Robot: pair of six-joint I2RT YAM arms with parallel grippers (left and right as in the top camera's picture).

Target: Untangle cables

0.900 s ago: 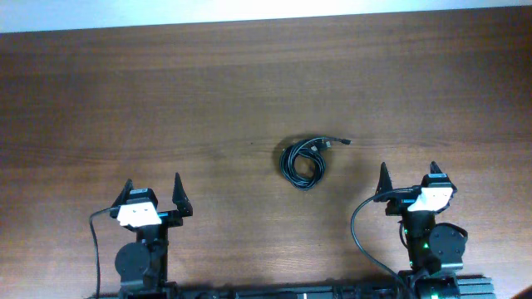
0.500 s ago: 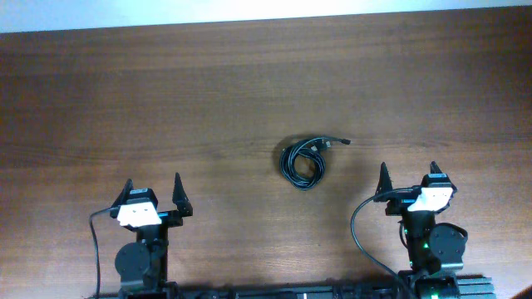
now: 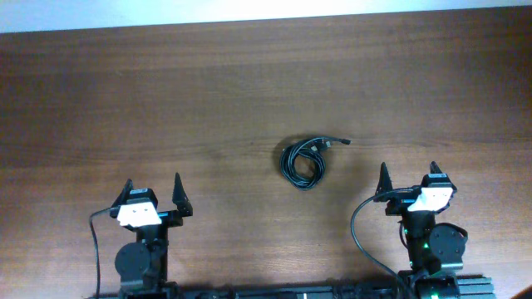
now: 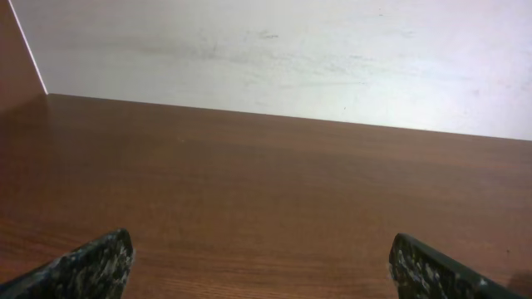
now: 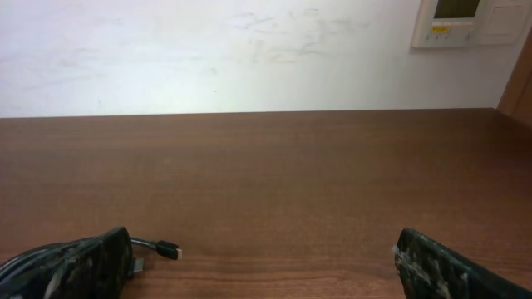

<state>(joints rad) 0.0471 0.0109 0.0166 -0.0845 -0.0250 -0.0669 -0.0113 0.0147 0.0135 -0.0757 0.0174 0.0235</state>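
The cables [image 3: 303,161] lie as one small black coil near the table's middle, with plug ends poking out to its upper right. In the right wrist view a plug end [image 5: 167,248] shows beside the left finger, with more of the cable to the finger's left. My left gripper [image 3: 154,195] is open and empty near the front edge, far left of the coil [image 4: 266,262]. My right gripper [image 3: 407,179] is open and empty, to the right of and nearer than the coil [image 5: 262,262].
The brown wooden table [image 3: 166,100] runs to a white wall at the back. A thick black cord [image 3: 359,228] loops by the right arm's base and another [image 3: 94,241] by the left base. A wall panel [image 5: 457,21] shows at the upper right.
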